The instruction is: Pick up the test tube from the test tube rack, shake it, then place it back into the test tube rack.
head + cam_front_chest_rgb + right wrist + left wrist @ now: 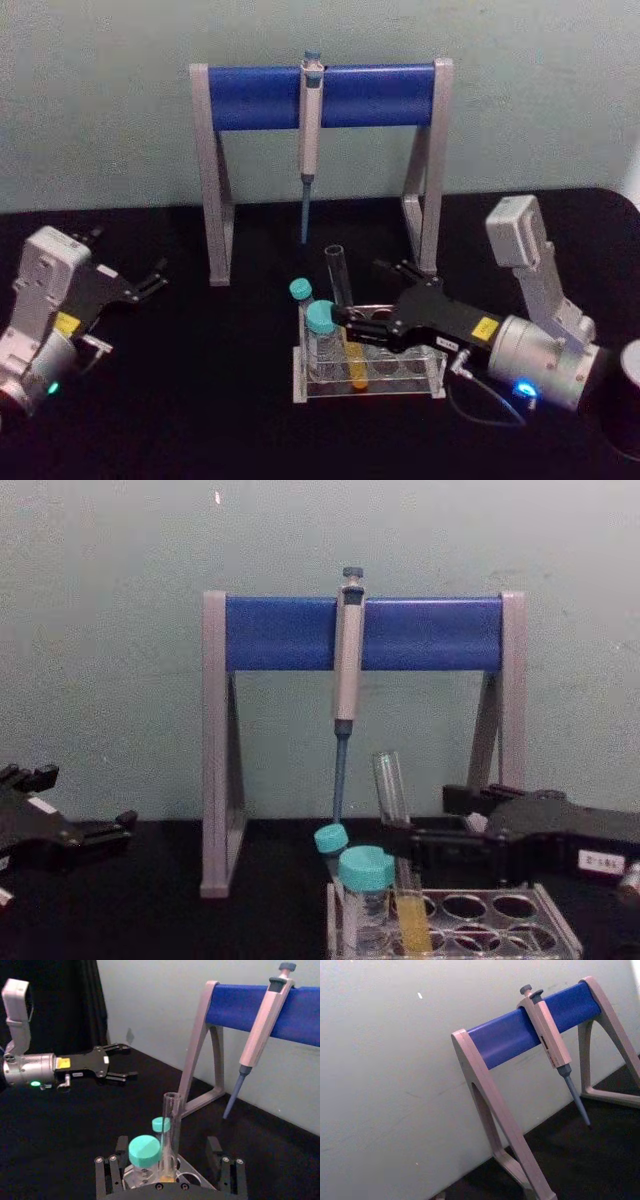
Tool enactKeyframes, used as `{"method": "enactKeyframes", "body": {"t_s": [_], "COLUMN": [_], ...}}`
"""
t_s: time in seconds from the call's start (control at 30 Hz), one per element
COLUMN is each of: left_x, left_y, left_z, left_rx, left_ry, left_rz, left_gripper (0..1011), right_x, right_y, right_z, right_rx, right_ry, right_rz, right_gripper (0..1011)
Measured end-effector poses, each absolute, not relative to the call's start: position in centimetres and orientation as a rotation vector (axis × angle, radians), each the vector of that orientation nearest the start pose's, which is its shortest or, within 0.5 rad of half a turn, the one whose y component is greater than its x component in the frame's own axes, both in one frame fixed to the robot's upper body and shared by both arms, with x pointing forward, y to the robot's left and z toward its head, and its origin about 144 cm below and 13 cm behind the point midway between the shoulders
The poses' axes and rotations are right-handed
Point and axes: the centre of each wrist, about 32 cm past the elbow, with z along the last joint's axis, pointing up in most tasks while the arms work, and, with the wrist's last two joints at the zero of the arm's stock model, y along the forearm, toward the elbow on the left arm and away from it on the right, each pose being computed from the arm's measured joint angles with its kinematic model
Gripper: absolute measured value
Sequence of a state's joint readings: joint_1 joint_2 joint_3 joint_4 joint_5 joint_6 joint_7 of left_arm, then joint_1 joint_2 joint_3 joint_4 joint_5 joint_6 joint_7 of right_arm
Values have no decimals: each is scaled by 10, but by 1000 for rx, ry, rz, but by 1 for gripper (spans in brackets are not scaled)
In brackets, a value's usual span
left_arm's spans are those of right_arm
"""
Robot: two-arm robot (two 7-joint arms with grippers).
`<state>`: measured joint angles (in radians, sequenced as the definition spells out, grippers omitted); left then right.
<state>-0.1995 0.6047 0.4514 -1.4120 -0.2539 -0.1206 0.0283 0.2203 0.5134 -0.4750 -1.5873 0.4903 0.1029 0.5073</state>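
While tube [336, 268] stands tilted in rack [425, 388], R gripper [358, 290] sits w/ jaws wide apart either side of it, gripping nothing. L gripper [130, 255] parked at left, fingers apart, empty.

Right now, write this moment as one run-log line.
right hand: open, straddling test tube | test tube: seated in test tube rack | left hand: open, parked left

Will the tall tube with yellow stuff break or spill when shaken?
Probably fragile: the test tube looks like clear glass. Uncapped, so hard shaking might spill it, though the yellow liquid sits low. The open right gripper straddles it; left gripper is parked aside.
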Motion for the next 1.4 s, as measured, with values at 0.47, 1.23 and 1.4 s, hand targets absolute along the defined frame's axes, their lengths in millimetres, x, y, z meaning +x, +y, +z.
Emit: {"method": "enactKeyframes", "body": {"t_s": [0.47,1.23,1.4], "left_x": [489,489,489], "left_y": [310,310,310], "left_z": [1140,1140,1140], "left_rx": [304,304,304], "left_ry": [-285,-285,-285], "left_rz": [1248,1248,1248], "left_gripper": [1001,1001,1001], "right_x": [510,522,522], "right_y": [-232,-224,-224], "right_z": [1185,1183,1183], "right_rx": [-148,-187,-186], "right_ry": [79,71,71], "right_rz": [-622,-603,-604], "right_gripper": [1000,1000,1000]}}
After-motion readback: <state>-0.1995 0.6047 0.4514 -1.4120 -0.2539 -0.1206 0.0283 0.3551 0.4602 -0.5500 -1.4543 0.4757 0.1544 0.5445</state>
